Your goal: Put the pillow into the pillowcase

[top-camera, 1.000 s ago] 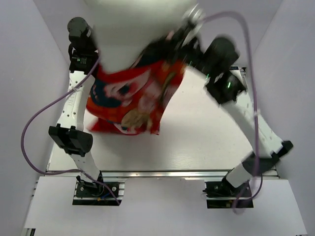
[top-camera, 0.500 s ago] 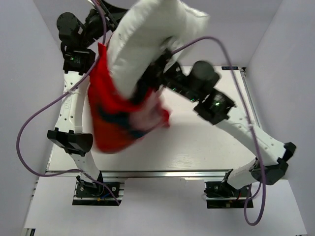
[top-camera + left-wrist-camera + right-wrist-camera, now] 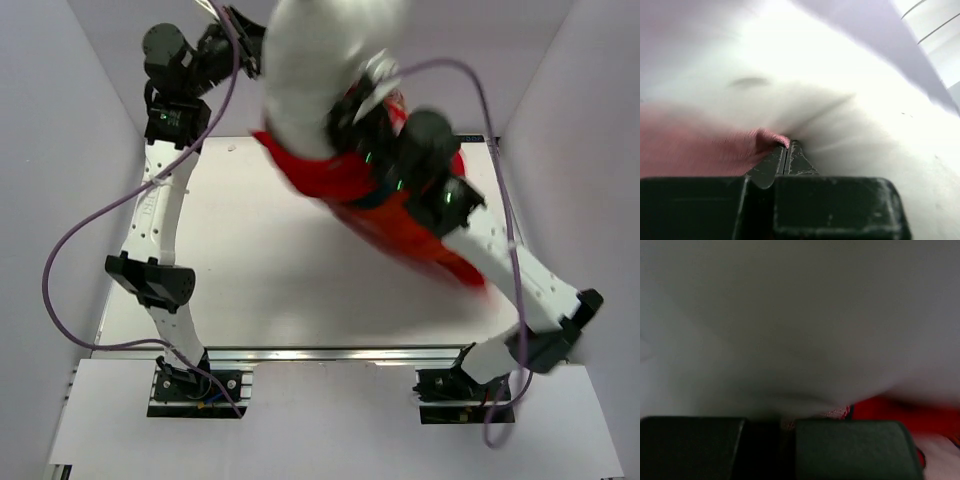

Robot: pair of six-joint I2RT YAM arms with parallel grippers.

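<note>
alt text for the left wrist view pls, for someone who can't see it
The left gripper has its fingers shut on a fold of faded pink pillowcase at lower left, against the blurred white pillow that fills most of the view.

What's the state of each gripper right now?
Left gripper: closed, pinching the pillowcase edge.
Right gripper: closed; its view is dark and blurred, with pillowcase fabric at the fingertips.

Looks like a robot lab cell: plain pale-violet enclosure walls (image 3: 60,120), white tabletop (image 3: 270,280), silver aluminium rail (image 3: 320,353), loose purple cables (image 3: 70,250).
</note>
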